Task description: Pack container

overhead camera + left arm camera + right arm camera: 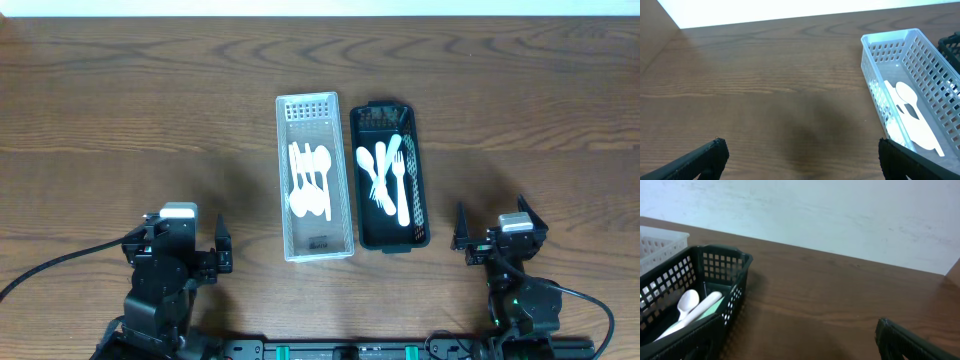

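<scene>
Left end effector [185, 240] and right end effector [492, 228] are seen spread wide and empty at the near edge of the desk [120, 120]. White cutlery [385, 178] is piled in the black basket [380, 108], just right of the white basket [315, 104]. Overlapping pieces could be pinched together, or a mesh wall snagged and its basket dragged.
</scene>
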Robot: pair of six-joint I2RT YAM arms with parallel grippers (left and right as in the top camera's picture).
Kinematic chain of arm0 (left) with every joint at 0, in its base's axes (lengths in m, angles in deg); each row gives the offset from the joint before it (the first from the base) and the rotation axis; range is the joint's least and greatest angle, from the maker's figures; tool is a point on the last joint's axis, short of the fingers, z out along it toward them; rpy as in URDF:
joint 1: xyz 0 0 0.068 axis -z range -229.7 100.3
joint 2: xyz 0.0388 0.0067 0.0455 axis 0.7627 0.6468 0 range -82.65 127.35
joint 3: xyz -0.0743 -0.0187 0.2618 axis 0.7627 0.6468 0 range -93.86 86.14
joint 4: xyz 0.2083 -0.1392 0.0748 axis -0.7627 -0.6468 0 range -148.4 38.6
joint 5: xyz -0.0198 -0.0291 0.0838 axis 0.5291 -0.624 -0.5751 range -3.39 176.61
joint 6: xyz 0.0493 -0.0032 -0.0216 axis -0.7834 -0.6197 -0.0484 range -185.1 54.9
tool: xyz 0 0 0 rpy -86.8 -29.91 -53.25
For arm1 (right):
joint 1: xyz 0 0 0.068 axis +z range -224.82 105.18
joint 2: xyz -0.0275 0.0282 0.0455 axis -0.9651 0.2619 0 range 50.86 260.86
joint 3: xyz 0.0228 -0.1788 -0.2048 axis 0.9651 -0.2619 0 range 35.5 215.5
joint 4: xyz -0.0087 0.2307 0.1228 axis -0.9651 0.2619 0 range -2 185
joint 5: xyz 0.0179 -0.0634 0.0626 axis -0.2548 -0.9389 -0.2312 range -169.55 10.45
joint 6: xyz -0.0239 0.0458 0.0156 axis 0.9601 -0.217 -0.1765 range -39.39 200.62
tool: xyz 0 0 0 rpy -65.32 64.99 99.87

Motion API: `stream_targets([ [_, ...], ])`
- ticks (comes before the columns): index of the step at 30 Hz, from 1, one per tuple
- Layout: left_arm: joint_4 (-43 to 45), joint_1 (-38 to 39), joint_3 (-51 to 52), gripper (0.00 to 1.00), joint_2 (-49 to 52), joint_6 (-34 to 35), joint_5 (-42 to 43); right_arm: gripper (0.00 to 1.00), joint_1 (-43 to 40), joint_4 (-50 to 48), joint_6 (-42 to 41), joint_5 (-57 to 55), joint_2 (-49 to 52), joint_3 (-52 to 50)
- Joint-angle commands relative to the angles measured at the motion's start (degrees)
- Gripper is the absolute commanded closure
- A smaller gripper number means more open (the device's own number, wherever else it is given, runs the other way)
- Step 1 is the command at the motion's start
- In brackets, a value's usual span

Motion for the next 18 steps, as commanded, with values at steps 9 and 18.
stream_targets([
  [9,0.0,0.2,0.1,0.02,-0.3,-0.8,-0.5,0.01,0.6,0.0,0.8,0.5,-0.5,-0.3],
  [18,-0.8,-0.3,0.1,0.02,-0.5,-2.9,-0.5,0.01,0.6,0.0,0.8,0.5,-0.5,-0.3],
])
